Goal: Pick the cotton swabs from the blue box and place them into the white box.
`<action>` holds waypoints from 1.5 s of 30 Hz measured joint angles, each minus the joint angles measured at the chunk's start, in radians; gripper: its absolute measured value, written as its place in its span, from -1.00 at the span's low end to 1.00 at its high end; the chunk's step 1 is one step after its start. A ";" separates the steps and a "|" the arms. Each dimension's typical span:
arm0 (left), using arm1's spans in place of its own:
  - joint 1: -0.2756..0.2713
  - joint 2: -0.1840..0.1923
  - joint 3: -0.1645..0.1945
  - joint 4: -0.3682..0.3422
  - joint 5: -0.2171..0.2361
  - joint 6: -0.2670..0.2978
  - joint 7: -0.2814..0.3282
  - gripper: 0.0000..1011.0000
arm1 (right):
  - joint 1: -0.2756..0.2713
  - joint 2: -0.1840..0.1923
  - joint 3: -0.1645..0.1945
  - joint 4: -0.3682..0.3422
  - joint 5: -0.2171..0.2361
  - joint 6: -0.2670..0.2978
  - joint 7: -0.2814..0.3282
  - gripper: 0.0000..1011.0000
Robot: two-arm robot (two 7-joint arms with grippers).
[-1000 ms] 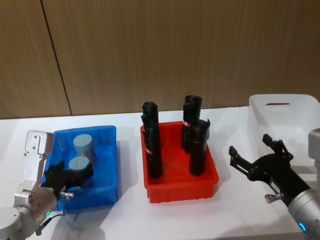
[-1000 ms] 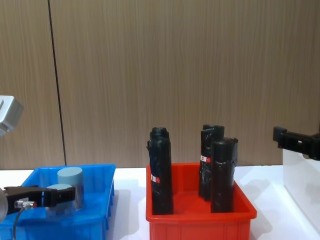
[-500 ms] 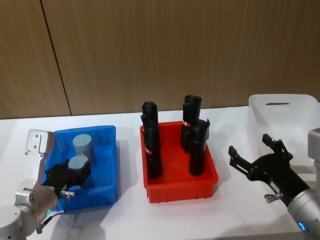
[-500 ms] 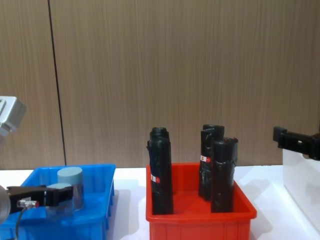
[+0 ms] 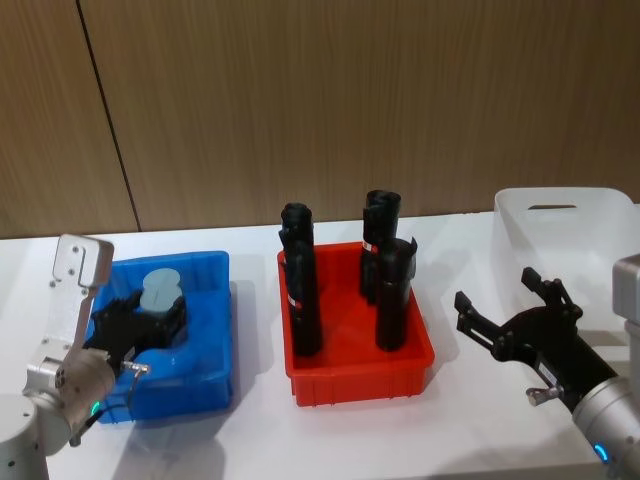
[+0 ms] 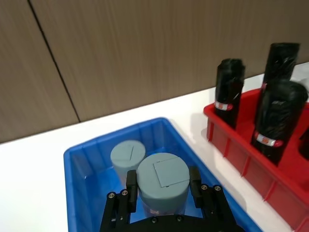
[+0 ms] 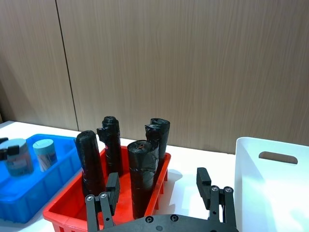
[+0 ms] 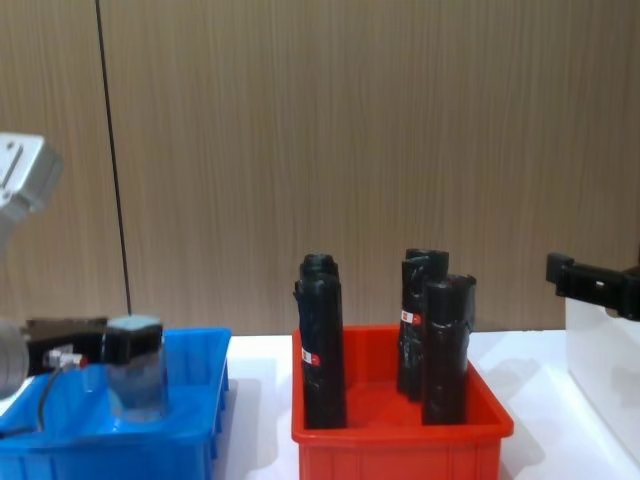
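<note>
Left gripper (image 6: pixel 162 187) clenched on 1 cotton swab jar (image 6: pixel 162 173), a finger on each side of it just under the pale blue lid. Jar upright, held over the blue box (image 5: pixel 215 335); in the chest view its lid sits above the box rim. Can't tell if its base is clear of the box floor. 2nd cotton swab jar (image 6: pixel 127 155) stands upright in the blue box just past the left gripper's fingertips, close to the held jar; touching or not, can't tell.

Right gripper (image 5: pixel 505 300) released, fingers spread, nothing between them, hovering over the white table (image 5: pixel 480 420). White box (image 5: pixel 560 212) is ahead of it and to its right, near but apart. Red bin (image 5: pixel 360 378) with 4 upright black cylinders (image 5: pixel 305 295) is on the right gripper's left, between the 2 grippers.
</note>
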 joint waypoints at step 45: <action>-0.174 -0.047 0.020 -0.166 0.036 0.005 -0.485 0.27 | 0.000 0.000 0.000 0.000 0.000 0.000 0.000 0.98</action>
